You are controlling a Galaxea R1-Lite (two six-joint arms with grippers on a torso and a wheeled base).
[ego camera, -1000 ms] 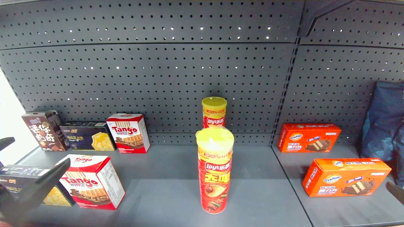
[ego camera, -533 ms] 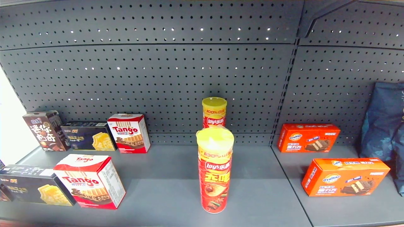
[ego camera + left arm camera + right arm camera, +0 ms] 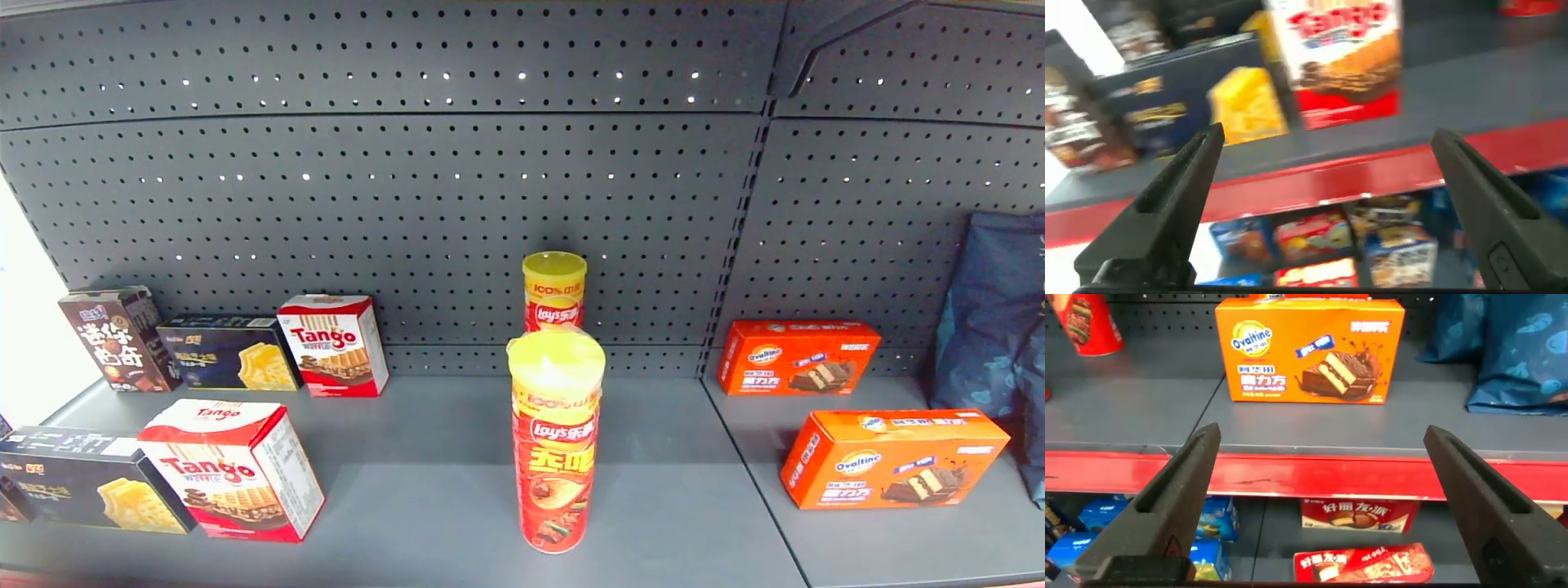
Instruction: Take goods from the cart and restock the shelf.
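A dark grey perforated metal back panel spans the far side, with a bright white opening at its left end. At the far right stands a dark blue patterned plastic bag. Lower down, on the near side, sit red cardboard cartons and blue snack packs.

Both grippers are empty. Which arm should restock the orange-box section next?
Right, probably. The right gripper, open, directly faces the front orange box; the left gripper faces the wafer box instead.
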